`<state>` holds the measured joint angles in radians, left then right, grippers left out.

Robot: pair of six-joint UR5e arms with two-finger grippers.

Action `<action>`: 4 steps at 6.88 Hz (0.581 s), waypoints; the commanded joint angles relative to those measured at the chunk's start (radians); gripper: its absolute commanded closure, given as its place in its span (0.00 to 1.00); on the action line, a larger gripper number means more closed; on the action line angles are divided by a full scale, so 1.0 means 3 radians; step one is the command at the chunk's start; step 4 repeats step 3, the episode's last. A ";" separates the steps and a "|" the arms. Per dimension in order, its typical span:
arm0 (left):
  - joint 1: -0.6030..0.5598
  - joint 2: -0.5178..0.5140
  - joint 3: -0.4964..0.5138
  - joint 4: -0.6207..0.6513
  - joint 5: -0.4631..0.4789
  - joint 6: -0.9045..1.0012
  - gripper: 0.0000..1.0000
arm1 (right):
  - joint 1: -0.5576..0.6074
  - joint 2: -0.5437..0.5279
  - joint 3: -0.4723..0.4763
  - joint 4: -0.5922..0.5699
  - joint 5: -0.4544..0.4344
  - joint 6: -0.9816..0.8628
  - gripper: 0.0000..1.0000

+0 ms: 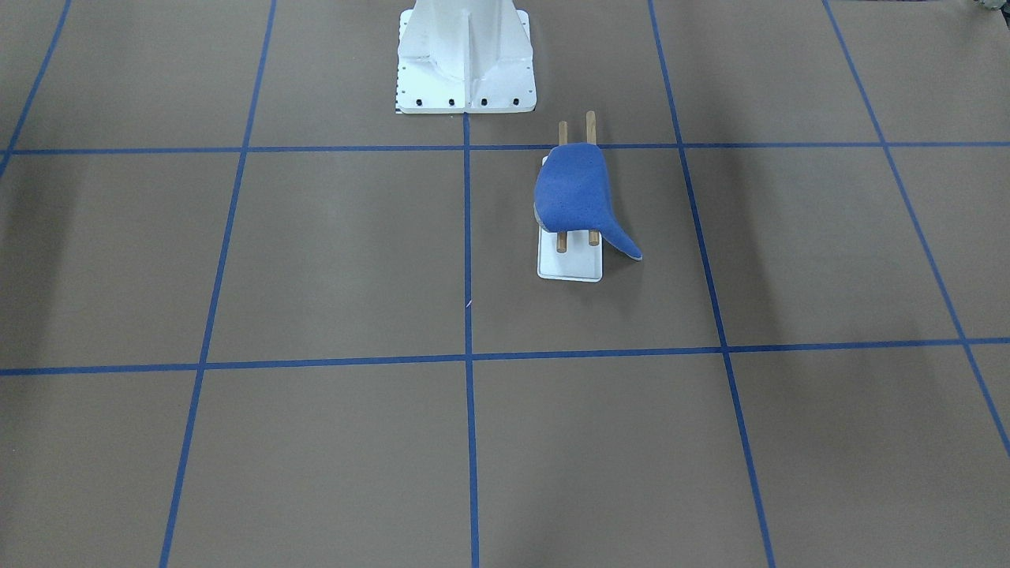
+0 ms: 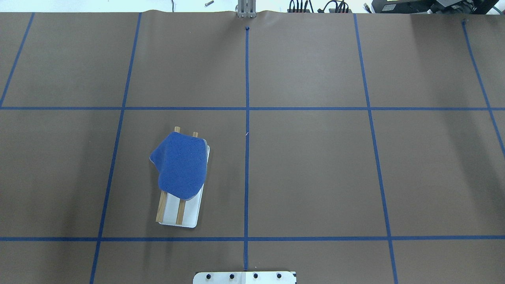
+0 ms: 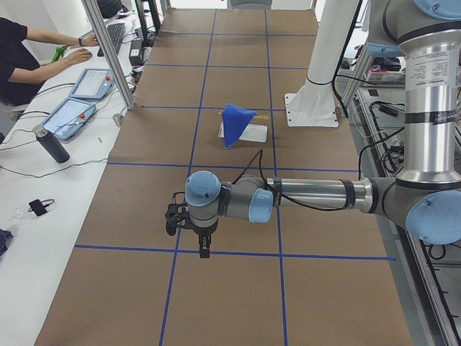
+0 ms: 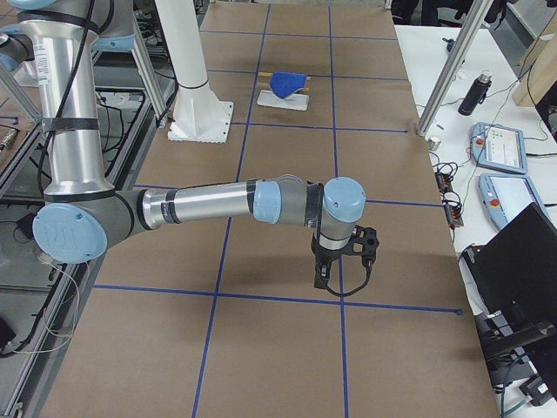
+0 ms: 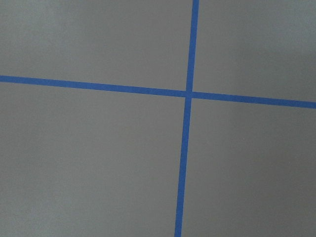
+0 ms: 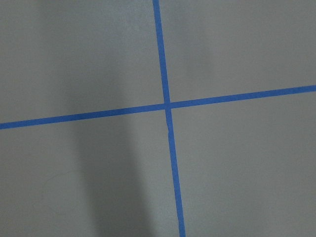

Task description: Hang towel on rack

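The blue towel (image 1: 570, 193) lies draped over both wooden rods of the rack (image 1: 570, 267), covering most of their length. One corner hangs off the side down toward the table. From overhead the towel (image 2: 183, 163) covers the rack's (image 2: 189, 215) far half. The left gripper (image 3: 204, 251) points down above the table, far from the towel (image 3: 234, 122). The right gripper (image 4: 326, 283) points down at the table's other end, far from the towel (image 4: 287, 83). Both show only in the side views, so I cannot tell whether they are open or shut. Both wrist views show only brown table with blue tape lines.
The white robot pedestal (image 1: 465, 63) stands close behind the rack. A side table on the operators' side holds tablets (image 3: 72, 115) and a dark bottle (image 3: 52, 144), with a seated person (image 3: 21, 50). Metal posts (image 4: 439, 78) stand at the table's edge.
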<state>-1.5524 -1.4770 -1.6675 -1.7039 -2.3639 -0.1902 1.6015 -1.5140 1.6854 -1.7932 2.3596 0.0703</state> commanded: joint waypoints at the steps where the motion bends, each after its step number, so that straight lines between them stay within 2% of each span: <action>1: 0.0000 -0.0001 0.0000 -0.0001 0.0000 0.0000 0.02 | 0.0000 0.0000 0.0001 0.0010 0.0004 -0.0009 0.00; 4: 0.0000 -0.0001 0.0010 -0.0001 0.0000 0.0000 0.02 | 0.0000 -0.0010 0.0001 0.0041 0.0024 -0.0009 0.00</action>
